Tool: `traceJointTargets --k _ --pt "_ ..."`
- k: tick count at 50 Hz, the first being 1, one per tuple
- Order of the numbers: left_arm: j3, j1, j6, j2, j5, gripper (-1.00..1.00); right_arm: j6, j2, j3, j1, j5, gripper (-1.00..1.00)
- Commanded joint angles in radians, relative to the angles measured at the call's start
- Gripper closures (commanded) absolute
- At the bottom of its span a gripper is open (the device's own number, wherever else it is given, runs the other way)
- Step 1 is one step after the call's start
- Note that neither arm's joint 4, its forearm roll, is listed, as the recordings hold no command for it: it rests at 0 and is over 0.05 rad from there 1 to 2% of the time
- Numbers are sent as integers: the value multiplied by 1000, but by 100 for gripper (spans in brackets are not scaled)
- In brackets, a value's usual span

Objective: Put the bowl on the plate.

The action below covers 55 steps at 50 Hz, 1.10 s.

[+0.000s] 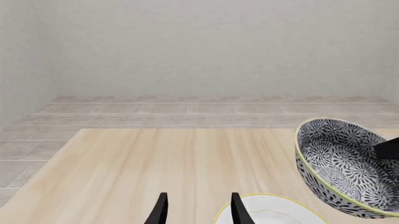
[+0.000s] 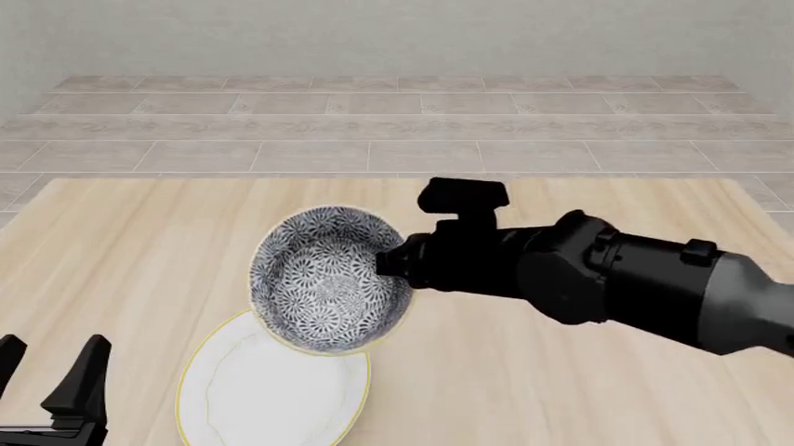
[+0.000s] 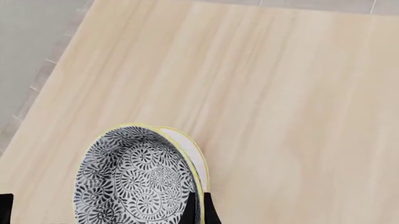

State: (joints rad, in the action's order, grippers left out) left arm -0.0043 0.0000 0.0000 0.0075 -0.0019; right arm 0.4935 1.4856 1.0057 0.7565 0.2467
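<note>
The bowl (image 2: 325, 279), patterned dark blue-grey and white, hangs tilted in the air with its opening turned toward the front camera. My right gripper (image 2: 387, 262) is shut on its right rim, and the right wrist view shows the fingers (image 3: 207, 211) pinching that rim of the bowl (image 3: 134, 182). The white plate (image 2: 267, 390) with a gold rim lies flat on the table just below and in front of the bowl, partly covered by it. My left gripper (image 2: 47, 372) stands open and holds nothing at the front left. In the left wrist view the plate (image 1: 274, 212) and the bowl (image 1: 343, 168) appear beside it.
The pale wooden table (image 2: 559, 390) carries only the plate. Tiled floor (image 2: 372, 130) and a grey wall lie beyond its far edge. The right arm (image 2: 620, 283) reaches across the table's right half.
</note>
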Motion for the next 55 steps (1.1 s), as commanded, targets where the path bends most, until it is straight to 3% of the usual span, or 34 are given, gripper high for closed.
traceJointTargets --k 1,55 --pt "0 0 0 0 0 -100 7 29 20 24 -14 100" --pt "0 0 0 0 0 -100 14 150 53 87 -56 100"
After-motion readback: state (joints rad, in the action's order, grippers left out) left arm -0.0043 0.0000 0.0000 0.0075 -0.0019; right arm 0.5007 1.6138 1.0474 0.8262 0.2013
